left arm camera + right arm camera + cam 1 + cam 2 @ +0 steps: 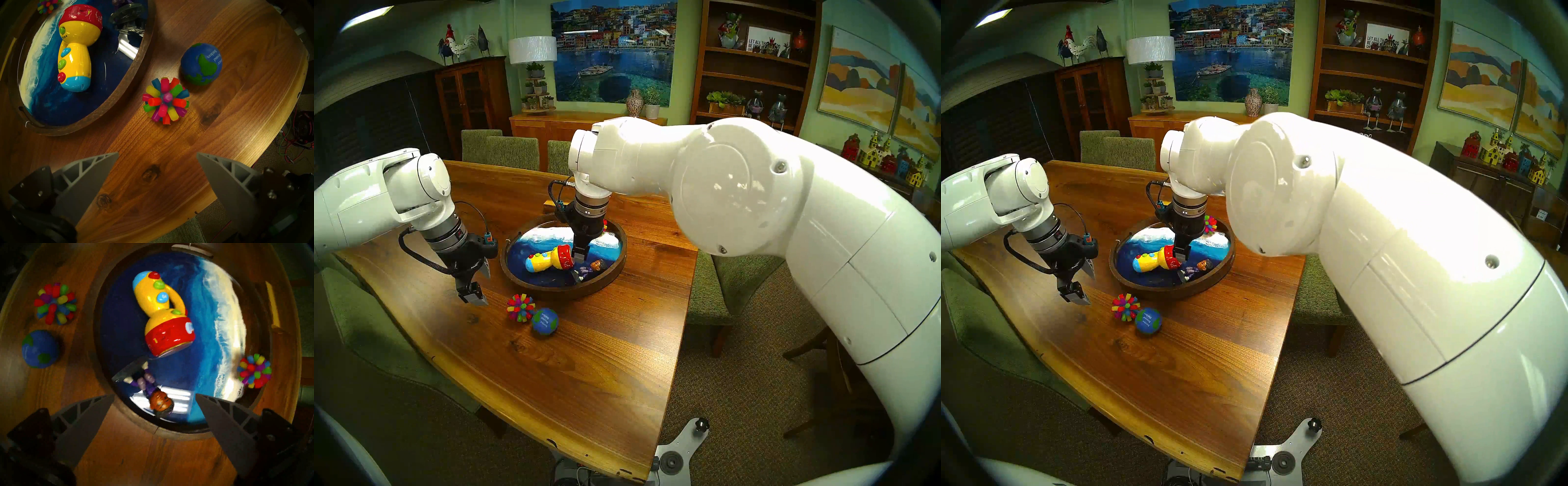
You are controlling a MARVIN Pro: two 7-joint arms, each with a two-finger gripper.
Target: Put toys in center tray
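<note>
Right hand [579,255] spread, empty, above tray [612,271]. Flashlight [551,259] lying in tray just below its fingers, doll [592,268] beside them, one spiky ball [1210,224] behind the hand at the far rim. Left hand [157,171] spread, empty, over table [169,161]; second spiky ball [165,101] and globe ball [201,63] ahead of its fingers, outside tray.

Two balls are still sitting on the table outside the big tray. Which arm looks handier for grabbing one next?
The left. Its open left gripper hangs over the table right beside the spiky ball and globe ball. The right gripper is open too, but it is over the tray, above the toy flashlight.
</note>
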